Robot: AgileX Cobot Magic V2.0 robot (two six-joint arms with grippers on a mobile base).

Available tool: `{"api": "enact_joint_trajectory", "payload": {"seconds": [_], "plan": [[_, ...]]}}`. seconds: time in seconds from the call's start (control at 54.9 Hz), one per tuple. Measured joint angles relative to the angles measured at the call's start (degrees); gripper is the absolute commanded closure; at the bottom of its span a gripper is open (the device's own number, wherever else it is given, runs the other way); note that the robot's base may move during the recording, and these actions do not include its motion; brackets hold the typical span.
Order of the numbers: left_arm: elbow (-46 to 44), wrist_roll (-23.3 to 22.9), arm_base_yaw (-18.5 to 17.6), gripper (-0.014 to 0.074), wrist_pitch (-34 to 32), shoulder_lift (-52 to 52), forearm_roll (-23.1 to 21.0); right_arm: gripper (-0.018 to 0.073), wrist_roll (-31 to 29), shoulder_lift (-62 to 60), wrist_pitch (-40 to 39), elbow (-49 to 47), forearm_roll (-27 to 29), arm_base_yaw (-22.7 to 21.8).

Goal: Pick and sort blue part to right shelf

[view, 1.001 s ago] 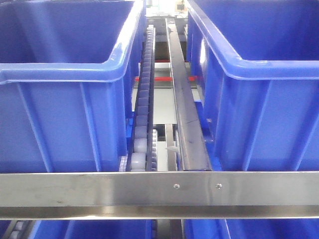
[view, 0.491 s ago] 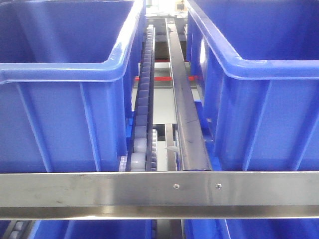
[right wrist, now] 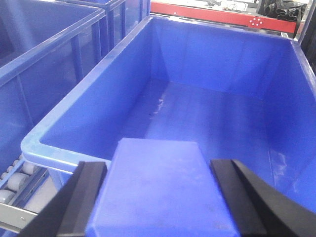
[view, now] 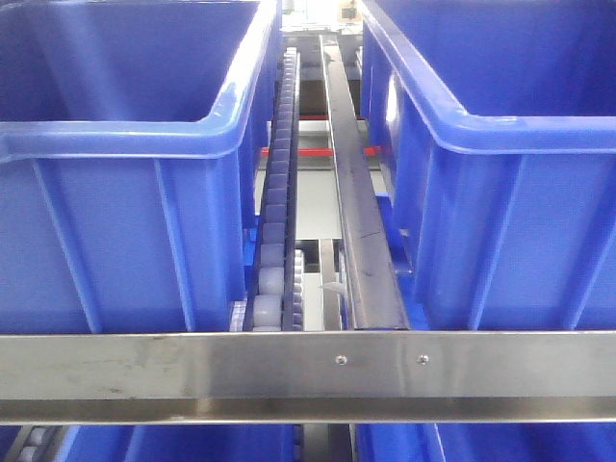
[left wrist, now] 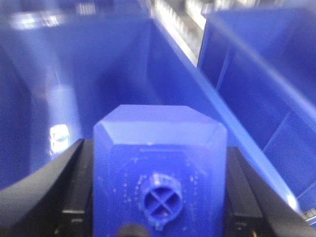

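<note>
Progress looks late: left gripper (left wrist: 158, 170) clamps the blue part (left wrist: 159, 143), knob (left wrist: 159, 200) toward the camera, over a bin (left wrist: 163, 64) on the right shelf (view: 361, 241); right gripper (right wrist: 160, 200) clamps a second blue part (right wrist: 158, 177) above the other bin's (right wrist: 64, 129) near rim. Only release seems left. Parts are smooth, chamfered plastic; bins ribbed; the front rail (view: 192, 371) brushed steel.

Two blue bins (view: 115, 241) (view: 510, 241) are carried on the steel shelf (view: 192, 371), a roller track (view: 277, 192) between. One is seen just beyond the right gripper's fingers (right wrist: 76, 197).

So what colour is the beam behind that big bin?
The beam is red, clearest in the right wrist view.
</note>
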Motion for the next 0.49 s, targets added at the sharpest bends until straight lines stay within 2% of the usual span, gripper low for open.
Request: {"api": "enact_joint_trajectory", "payload": {"seconds": [0.091,0.328,0.491], "plan": [[-6.3,-0.2,0.6,0.0241,2.8,9.4,-0.4,0.0377,0.0,0.0,0.0,0.0,0.0,0.0],[-18.4,-0.5,7.8,0.0241,6.7,32.0,-0.9,0.0377,0.0,0.0,1.7,0.0,0.0,0.0],[-25.1,-0.5,10.5,0.0241,9.3,44.8,-0.9,0.0377,0.0,0.0,3.3,0.0,0.0,0.0]]}}
